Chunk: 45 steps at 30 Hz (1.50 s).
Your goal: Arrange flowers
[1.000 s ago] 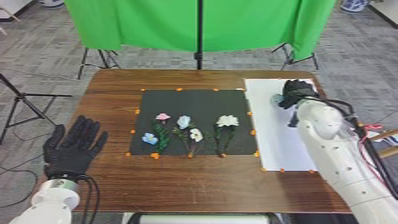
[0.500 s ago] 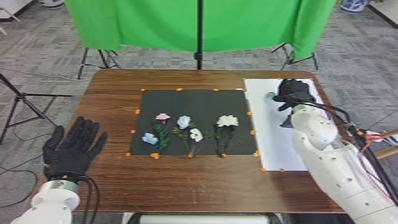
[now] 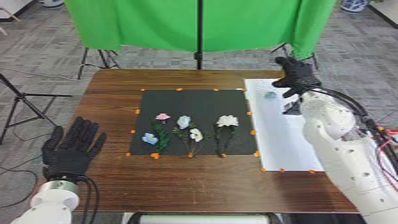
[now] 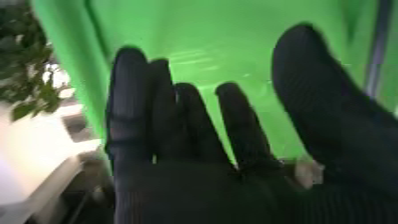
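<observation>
On the one black mat [image 3: 191, 100] there are five flower heads: one pink flower [image 3: 163, 116], two blue flowers [image 3: 149, 138] and two white flowers [image 3: 227, 121]. To the right of the mat there is one white sheet [image 3: 275, 135]. The robot's hands are two: one left hand [image 3: 67, 158] to the left of the mat, one right hand [image 3: 300, 76] beyond its right far corner.

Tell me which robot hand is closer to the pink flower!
The left. The left hand is just left of the black sheet holding the pink flower; the right hand is farther off, near the table's far right corner.
</observation>
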### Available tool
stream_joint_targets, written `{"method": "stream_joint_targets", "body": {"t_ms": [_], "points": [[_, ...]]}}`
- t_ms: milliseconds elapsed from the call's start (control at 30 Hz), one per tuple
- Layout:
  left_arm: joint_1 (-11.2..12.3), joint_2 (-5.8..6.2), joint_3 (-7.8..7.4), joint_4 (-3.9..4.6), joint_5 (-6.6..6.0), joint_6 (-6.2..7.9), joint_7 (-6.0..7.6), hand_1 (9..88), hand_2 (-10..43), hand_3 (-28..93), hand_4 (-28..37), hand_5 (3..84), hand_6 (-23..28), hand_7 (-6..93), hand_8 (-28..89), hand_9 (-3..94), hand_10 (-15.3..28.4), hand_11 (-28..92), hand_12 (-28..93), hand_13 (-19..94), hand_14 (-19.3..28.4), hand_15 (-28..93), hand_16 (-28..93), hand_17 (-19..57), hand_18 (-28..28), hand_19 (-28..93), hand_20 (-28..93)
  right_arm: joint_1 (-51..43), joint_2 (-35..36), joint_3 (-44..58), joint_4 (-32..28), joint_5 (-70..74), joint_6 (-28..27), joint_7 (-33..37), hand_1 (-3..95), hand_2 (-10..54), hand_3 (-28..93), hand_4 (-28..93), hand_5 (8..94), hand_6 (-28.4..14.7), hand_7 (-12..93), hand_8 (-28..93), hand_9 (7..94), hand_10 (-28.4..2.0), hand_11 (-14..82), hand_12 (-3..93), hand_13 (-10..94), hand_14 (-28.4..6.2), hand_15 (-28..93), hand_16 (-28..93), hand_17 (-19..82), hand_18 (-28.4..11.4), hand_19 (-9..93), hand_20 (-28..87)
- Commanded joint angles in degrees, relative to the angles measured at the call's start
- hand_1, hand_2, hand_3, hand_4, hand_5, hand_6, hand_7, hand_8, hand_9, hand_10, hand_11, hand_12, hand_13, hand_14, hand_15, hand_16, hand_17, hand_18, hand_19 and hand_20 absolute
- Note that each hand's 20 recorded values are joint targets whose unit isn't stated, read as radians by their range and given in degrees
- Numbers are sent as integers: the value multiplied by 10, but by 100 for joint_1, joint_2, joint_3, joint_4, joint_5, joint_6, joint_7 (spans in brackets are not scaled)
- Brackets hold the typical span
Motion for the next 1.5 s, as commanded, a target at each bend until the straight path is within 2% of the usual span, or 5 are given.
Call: {"method": "stream_joint_targets", "body": {"t_ms": [33, 267, 500, 633, 1500], "points": [[15, 2, 3, 35, -6, 115, -85, 304, 145, 747, -278, 474, 88, 189, -110, 418, 147, 261, 119, 314, 150, 439, -64, -36, 140, 333, 166, 360, -412, -153, 476, -808, -2176, -171, 384, -79, 788, -283, 285, -71, 204, -125, 255, -170, 100, 151, 261, -159, 335, 133, 198, -185, 663, 259], [-71, 6, 10, -18, -68, 602, -149, 305, 150, 745, -280, 481, 88, 199, -110, 423, 146, 271, 122, 318, 151, 445, -65, -36, 140, 338, 167, 286, -456, -331, 718, -1336, -1965, -10, 443, -89, 791, -282, 306, -42, 217, -144, 271, -152, 102, 121, 283, -147, 292, 127, 209, -180, 620, 216], [-44, -7, 16, 2, -27, 418, -121, 305, 155, 749, -282, 490, 89, 217, -119, 429, 148, 290, 120, 322, 153, 467, -72, -38, 142, 358, 171, 175, -375, -417, 794, -1260, -1304, 109, 531, -78, 707, -282, 541, -3, 275, -137, 562, -116, 215, 167, 547, -93, 403, 197, 319, -156, 653, 228], [-27, -22, 23, -1, -37, 412, -99, 304, 156, 750, -282, 490, 88, 218, -121, 430, 148, 291, 119, 323, 153, 469, -75, -39, 142, 360, 169, 126, -291, -483, 694, -1231, -1045, 133, 586, -46, 597, -282, 652, 5, 428, -5, 758, -91, 191, 458, 659, -82, 496, 351, 347, -183, 754, 348], [-6, -51, 29, 26, -29, 217, -38, 295, 148, 751, -282, 479, 84, 213, -120, 426, 141, 286, 118, 322, 146, 460, -75, -35, 140, 355, 164, -1481, 69, -675, -2210, -545, -1169, 211, 595, -48, 625, -283, 681, -9, 397, 51, 782, -100, 190, 504, 664, -90, 534, 373, 345, -201, 795, 390]]}}
